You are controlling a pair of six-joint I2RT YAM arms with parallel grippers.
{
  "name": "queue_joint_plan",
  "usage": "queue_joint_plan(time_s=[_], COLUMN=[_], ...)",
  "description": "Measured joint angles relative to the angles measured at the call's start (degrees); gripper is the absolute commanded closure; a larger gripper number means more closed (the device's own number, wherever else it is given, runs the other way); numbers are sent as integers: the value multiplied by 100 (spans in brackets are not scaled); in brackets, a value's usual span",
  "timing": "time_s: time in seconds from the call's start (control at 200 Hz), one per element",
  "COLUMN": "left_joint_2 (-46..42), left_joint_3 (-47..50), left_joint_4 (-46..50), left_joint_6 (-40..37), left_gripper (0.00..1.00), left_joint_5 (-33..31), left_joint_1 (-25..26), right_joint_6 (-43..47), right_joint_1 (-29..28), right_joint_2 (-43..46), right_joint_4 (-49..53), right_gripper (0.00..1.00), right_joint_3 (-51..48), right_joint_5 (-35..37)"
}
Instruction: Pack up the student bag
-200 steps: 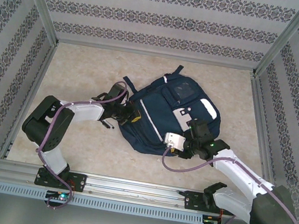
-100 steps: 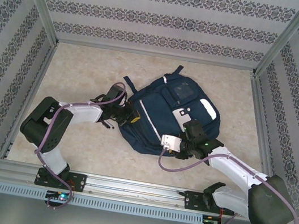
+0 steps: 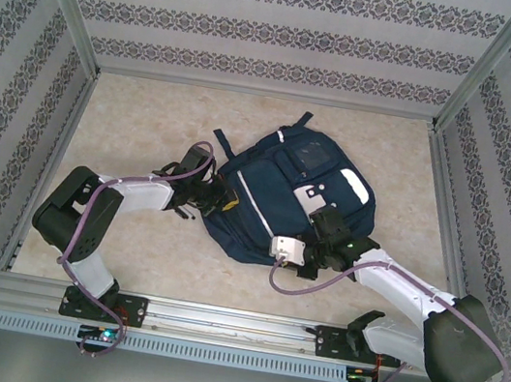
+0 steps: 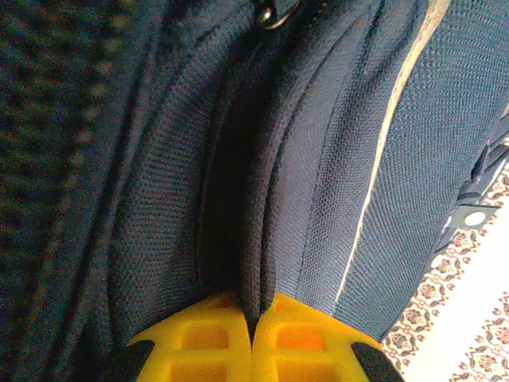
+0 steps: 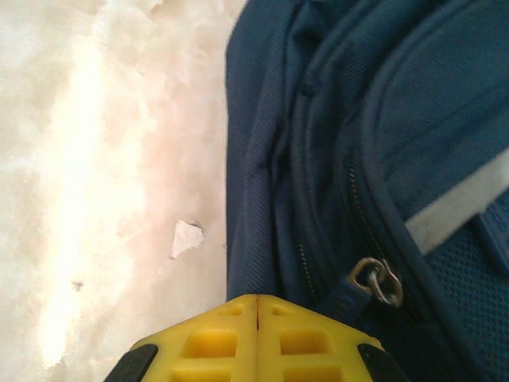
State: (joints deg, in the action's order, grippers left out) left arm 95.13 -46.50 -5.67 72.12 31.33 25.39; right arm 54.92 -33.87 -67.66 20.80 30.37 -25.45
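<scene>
The student bag (image 3: 287, 179), a large navy backpack with white patches, lies flat in the middle of the table. My left gripper (image 3: 220, 197) is at its left edge, and the yellow jaws (image 4: 254, 318) are shut on a dark fold of the bag fabric (image 4: 334, 159). My right gripper (image 3: 326, 227) rests on the bag's lower right part. Its yellow jaws (image 5: 256, 298) meet tip to tip at the bag's edge (image 5: 334, 119), with no fabric showing between them. A metal zipper pull (image 5: 375, 282) lies just right of those tips.
The beige marbled table (image 3: 149, 124) has patterned walls on three sides. An aluminium rail (image 3: 214, 321) with both arm bases runs along the near edge. A small white chip (image 5: 187, 237) marks the table beside the bag. Purple cables loop off both arms.
My right gripper has closed and slid a little left along the bag's lower edge. The left gripper keeps its hold on the fold, almost still.
</scene>
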Motion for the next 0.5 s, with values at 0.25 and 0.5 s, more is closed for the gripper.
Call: queue_joint_plan(time_s=[0.25,0.5], left_joint_2=[0,0], left_joint_3=[0,35], left_joint_4=[-2,-76], left_joint_6=[0,15], left_gripper=[100,100], left_joint_5=[0,2], left_joint_1=[0,-2], right_joint_6=[-656,-896], right_joint_1=[-37,0], right_joint_2=[164,-109], right_joint_4=[-348,-621], right_gripper=[54,56], right_joint_3=[-31,-118], right_joint_5=[481,833])
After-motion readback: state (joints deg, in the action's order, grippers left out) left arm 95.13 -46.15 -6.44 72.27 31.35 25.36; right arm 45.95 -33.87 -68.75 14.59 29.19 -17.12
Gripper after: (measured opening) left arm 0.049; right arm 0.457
